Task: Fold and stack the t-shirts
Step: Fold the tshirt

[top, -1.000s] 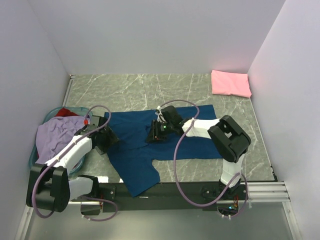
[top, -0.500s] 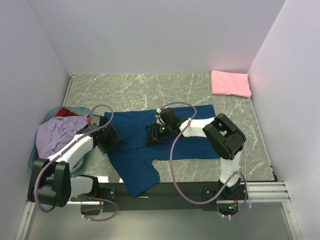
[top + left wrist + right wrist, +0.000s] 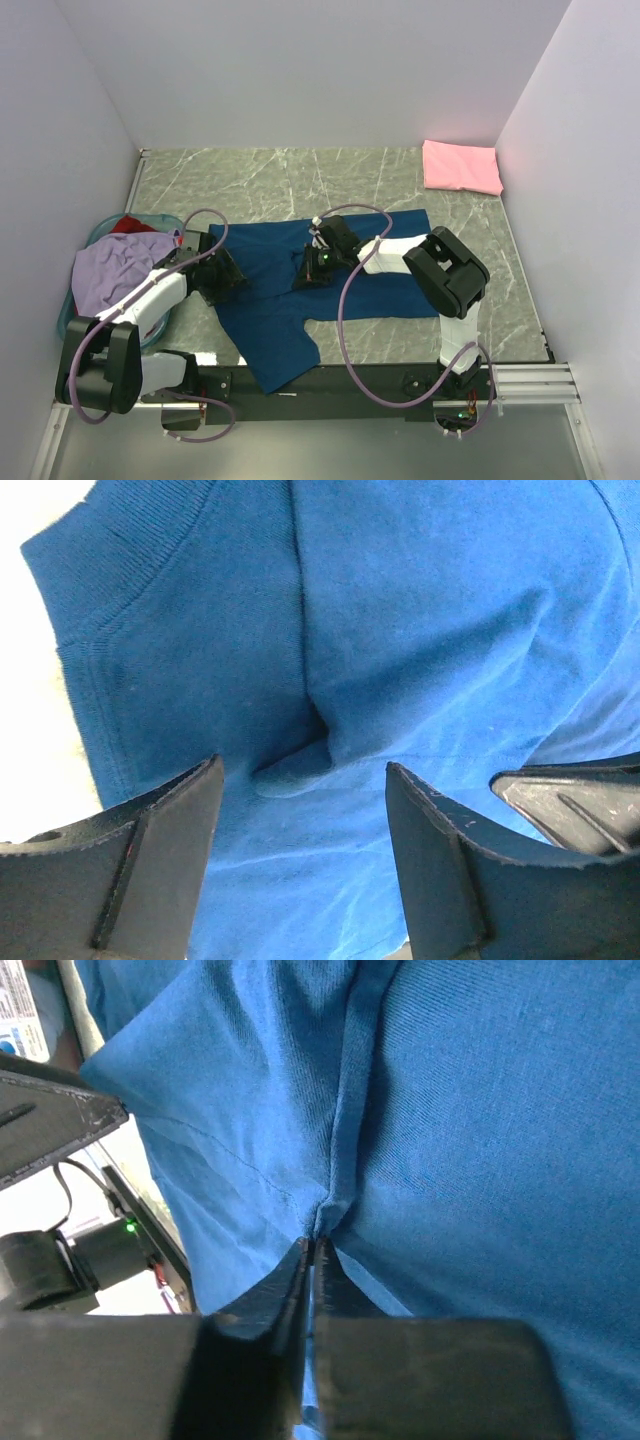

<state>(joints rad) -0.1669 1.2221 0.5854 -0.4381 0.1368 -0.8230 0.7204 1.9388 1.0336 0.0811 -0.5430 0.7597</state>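
A navy blue t-shirt lies spread across the middle of the table. My right gripper is low on its centre, and the right wrist view shows the jaws of this gripper shut on a pinched ridge of the blue cloth. My left gripper hovers over the shirt's left part. In the left wrist view it is open, with a small wrinkle of cloth between the fingers and the ribbed collar beyond. A folded pink t-shirt rests at the far right corner.
A teal basket at the left edge holds a lavender t-shirt and a red one. White walls close in the left, back and right sides. The two grippers sit close together over the shirt.
My right gripper has shut on a fold of the navy t-shirt. The left gripper has shifted slightly right over the shirt's left part and stayed open.
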